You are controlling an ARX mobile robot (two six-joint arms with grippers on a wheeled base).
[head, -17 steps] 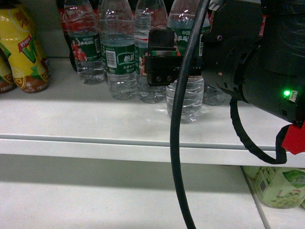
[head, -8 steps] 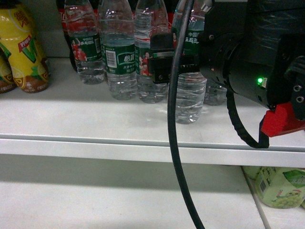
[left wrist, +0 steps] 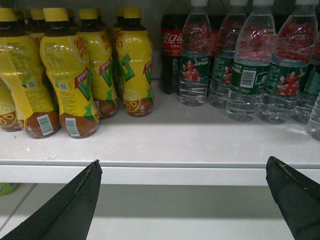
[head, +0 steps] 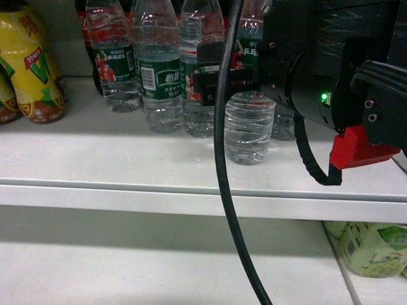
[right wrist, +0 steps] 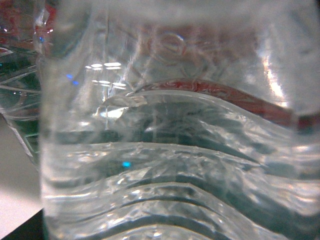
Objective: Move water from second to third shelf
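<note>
Across the head view runs a white shelf with a lower shelf beneath it. On the right, the black right arm reaches in toward a row of bottles, a black cable hanging in front of it. Its right gripper is clamped around the body just below the label of the water, the nearest clear ribbed bottle, whose base looks to sit on or just above the shelf; the right wrist view is filled by its ribbed wall. Just left and farther back stand other water bottles. At far left are yellow tea bottles, with a cola bottle behind. The left gripper hangs with fingers spread wide, holding nothing, near the shelf's front edge.
</note>
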